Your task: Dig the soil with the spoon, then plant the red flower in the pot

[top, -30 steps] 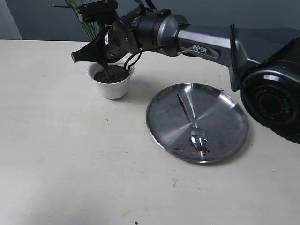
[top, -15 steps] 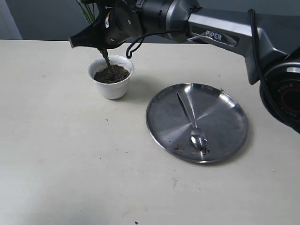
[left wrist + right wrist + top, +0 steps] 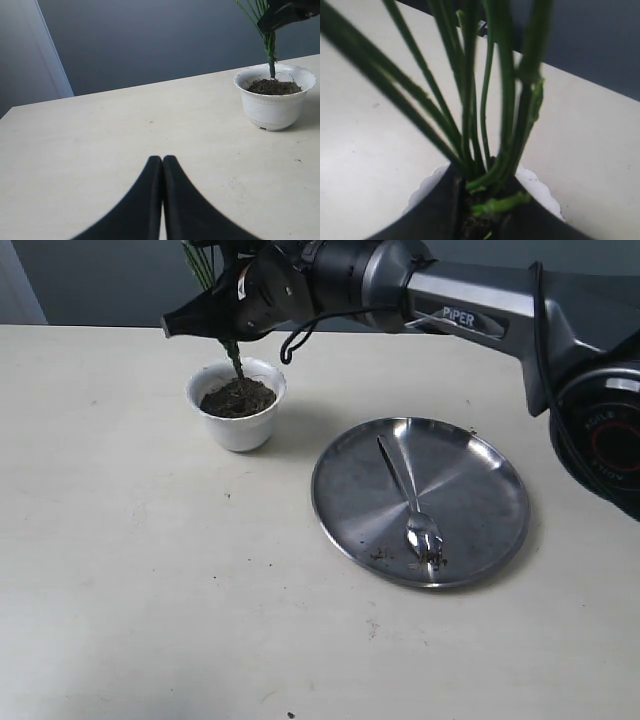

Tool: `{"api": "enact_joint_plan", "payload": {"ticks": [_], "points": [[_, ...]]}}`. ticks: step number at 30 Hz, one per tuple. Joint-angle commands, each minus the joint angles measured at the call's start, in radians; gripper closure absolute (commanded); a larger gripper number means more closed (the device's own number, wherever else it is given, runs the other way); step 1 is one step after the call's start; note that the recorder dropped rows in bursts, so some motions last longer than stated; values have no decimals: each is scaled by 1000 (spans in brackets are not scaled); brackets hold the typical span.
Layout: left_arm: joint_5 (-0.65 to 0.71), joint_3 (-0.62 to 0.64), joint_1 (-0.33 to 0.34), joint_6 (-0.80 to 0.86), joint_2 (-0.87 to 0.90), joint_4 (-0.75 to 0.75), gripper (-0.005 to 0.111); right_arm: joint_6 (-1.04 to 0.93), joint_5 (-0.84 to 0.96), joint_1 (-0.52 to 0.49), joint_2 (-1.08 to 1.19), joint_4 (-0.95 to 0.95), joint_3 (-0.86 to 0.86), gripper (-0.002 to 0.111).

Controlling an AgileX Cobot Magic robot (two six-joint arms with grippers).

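The white scalloped pot stands at the far left of the table, filled with dark soil. My right gripper reaches across and hovers just over it, shut on the red flower's green stems, whose foot rests in the soil. The red bloom is out of view. In the right wrist view the stems pass between the two black fingers, with the pot's rim behind. The silver spoon lies on the steel plate. My left gripper is shut and empty, well short of the pot.
Crumbs of dirt lie on the plate around the spoon's bowl and on the table beside it. The right arm spans the back of the table above the plate. A dark wall stands behind the table.
My right gripper has risen above the pot and shifted slightly right, still on the stems. The stem foot stays in the soil. Spoon and plate have not moved.
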Motion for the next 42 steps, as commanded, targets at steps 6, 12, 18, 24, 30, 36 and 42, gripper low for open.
{"api": "enact_joint_plan", "payload": {"ticks": [6, 12, 18, 24, 30, 36, 42], "points": [[-4, 2, 3, -2, -7, -1, 106, 0, -62, -5, 1, 39, 33, 109], [-4, 2, 3, -2, -7, -1, 106, 2, -67, -5, 32, 40, 53, 109], [-4, 2, 3, -2, -7, -1, 106, 29, -200, -7, 65, 78, 197, 109], [-4, 2, 3, -2, -7, -1, 106, 29, -316, -7, 85, 151, 323, 109], [-4, 2, 3, -2, -7, -1, 106, 29, -320, -9, 88, 152, 335, 109], [-4, 2, 3, -2, -7, -1, 106, 29, -320, -9, 88, 152, 335, 109], [-4, 2, 3, -2, -7, -1, 106, 29, -279, -9, 88, 152, 335, 71]]}}
